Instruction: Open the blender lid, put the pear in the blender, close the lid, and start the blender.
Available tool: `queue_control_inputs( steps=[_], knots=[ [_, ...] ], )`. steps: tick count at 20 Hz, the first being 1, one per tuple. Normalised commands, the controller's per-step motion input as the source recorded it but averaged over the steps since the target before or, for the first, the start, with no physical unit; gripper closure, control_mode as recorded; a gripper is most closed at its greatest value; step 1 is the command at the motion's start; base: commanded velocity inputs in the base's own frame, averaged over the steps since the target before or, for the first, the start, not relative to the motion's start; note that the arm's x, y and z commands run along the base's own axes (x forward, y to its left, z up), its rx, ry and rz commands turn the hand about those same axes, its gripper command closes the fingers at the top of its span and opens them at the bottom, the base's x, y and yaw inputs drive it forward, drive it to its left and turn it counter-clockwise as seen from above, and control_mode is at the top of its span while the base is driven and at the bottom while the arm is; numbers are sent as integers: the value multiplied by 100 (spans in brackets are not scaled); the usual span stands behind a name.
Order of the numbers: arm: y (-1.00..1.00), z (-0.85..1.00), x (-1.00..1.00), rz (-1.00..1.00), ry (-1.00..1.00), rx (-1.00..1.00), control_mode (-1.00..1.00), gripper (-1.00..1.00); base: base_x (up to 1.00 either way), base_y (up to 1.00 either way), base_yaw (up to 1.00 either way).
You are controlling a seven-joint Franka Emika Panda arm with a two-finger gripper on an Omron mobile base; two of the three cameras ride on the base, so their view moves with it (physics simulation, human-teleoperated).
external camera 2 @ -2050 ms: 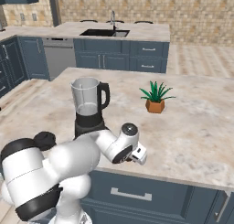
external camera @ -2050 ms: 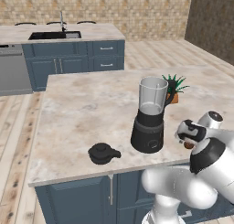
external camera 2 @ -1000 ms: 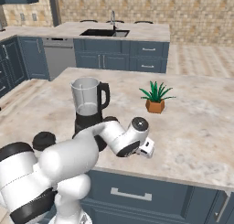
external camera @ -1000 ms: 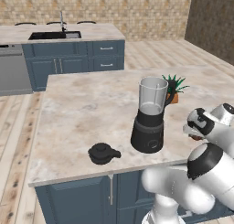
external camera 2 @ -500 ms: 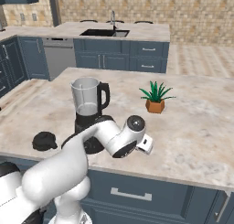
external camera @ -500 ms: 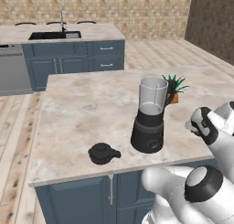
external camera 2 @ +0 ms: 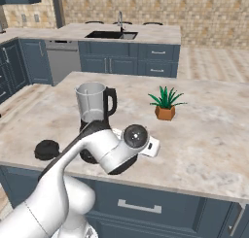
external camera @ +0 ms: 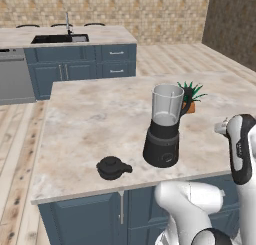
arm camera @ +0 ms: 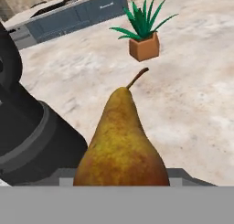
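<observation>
Pear (arm camera: 122, 147): sits upright at the bottom centre of the hand view, stem up, right in front of the claw; I read it as held, since it hangs above the counter beside the blender base.
Claw (arm camera: 122, 184): fingertips are hidden behind the pear and the grey band, so I see no pads; I judge the jaws clamped on the pear's lower body, part way closed around it.
Why held so: stem up and body low should let the pear drop bottom first into the jar mouth.
Blender (external camera: 165, 126): stands at centre right of the left base view, clear jar open at the top, black base on the counter; in the hand view its dark base (arm camera: 32, 131) shows at the left edge, just beside the pear.
Blender lid (external camera: 113, 167): lies on the counter at lower centre of the left base view, left of the blender and apart from it, near the front edge; I take it as parked there to keep the jar mouth free.
Task stage: lid off, pear not yet in the jar; I must lift it above the rim next.
Potted plant (external camera 2: 166, 105): right of centre in the right base view, behind the blender.
Counter (external camera: 85, 114): pale marbled stone island over blue cabinets.
Room: sink (external camera: 60, 38) at upper left, tan tiled wall, wooden floor.
</observation>
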Motion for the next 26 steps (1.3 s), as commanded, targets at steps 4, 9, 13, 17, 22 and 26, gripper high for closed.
queue_control_inputs(
  steps=[4, 9, 13, 17, 22, 26],
  knots=[
    [38, 100, -19, 4, -11, -7, -100, 100, 0, 0, 0],
    [41, 100, -1, 3, -1, -9, -100, 100, 0, 0, 0],
    [35, 100, 0, 5, 0, -8, -100, 100, 0, 0, 0],
    [44, 94, 0, 4, 0, -11, -100, 100, 0, 0, 0],
    [48, 70, 17, 9, 0, -11, -100, 100, 0, 0, 0],
    [53, 42, 35, 9, 1, -9, -100, 100, 0, 0, 0]
  ],
)
